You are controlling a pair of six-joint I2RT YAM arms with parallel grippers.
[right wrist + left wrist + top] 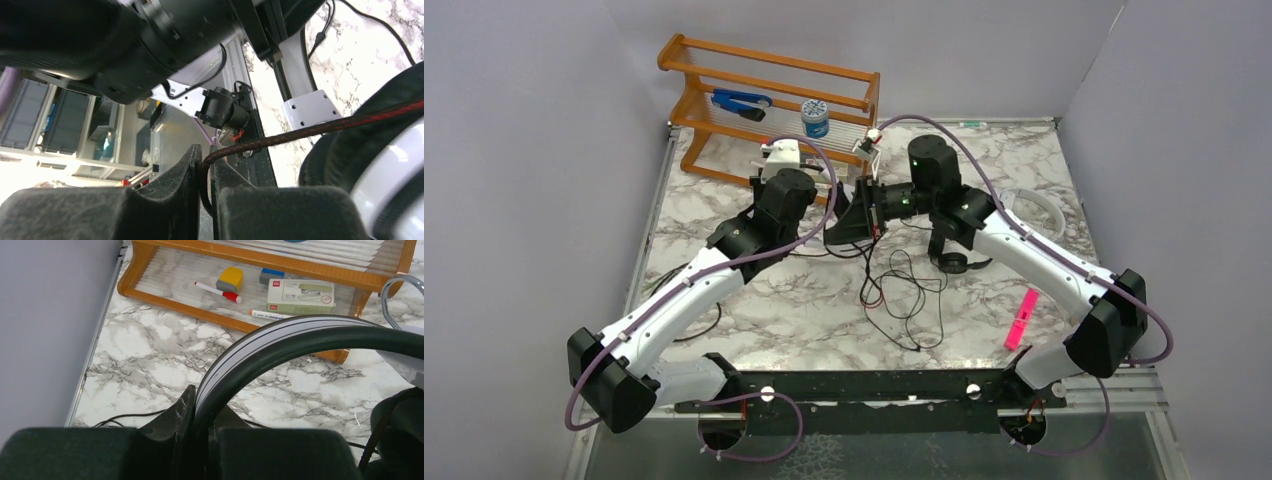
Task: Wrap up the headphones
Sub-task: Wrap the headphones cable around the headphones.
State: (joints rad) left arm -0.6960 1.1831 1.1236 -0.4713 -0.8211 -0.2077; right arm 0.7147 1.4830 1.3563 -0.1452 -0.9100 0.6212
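Note:
My left gripper (201, 412) is shut on the white, black-striped headband (280, 340) of the headphones, which arches up and to the right in the left wrist view. My right gripper (206, 165) is shut on their braided black-and-red cord (320, 129), which runs to the white ear cup with a black pad (380, 170). From above, both grippers, left (839, 225) and right (871, 210), meet mid-table. Loose black cord (906, 295) loops on the marble below them. Smaller black headphones (954, 262) lie under the right arm, and white headphones (1046, 205) sit further right.
A wooden rack (764, 75) stands at the back with a blue stapler (742, 102) and a small jar (815, 118). Its lower shelf holds a red marker (217, 291), a yellow eraser (231, 278) and a green box (301, 295). A flat pink object (1021, 318) lies front right.

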